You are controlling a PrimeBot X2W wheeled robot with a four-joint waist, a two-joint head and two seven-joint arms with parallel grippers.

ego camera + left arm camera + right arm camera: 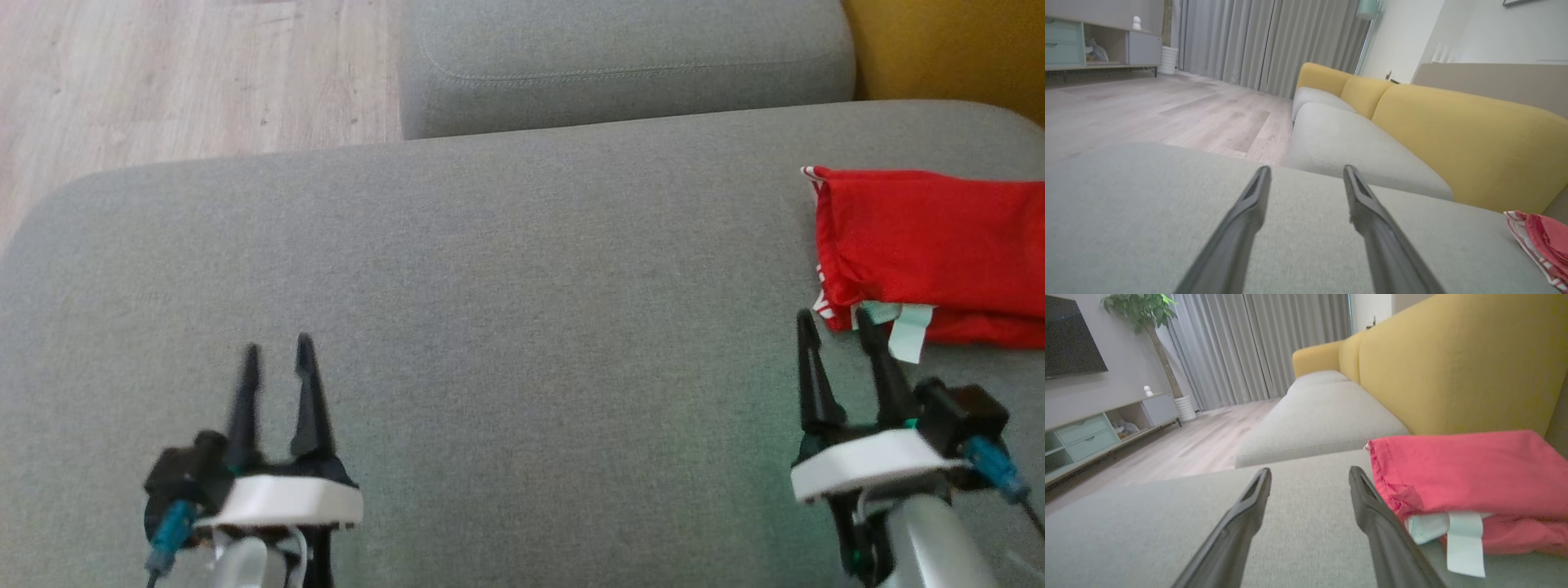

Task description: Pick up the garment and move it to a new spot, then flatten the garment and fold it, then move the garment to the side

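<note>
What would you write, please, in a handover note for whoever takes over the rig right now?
Left pincer: open, empty, over bare grey seat cushion.
Right pincer: open, empty, its tips beside the garment's near corner, not gripping it.
Garment: red, folded, lying at the cushion's right side, a pale label sticking out; its far end runs off the head view.
Done, by the look of it: folding and moving aside.
Left: probably nothing; check that the fold is tidy.
</note>
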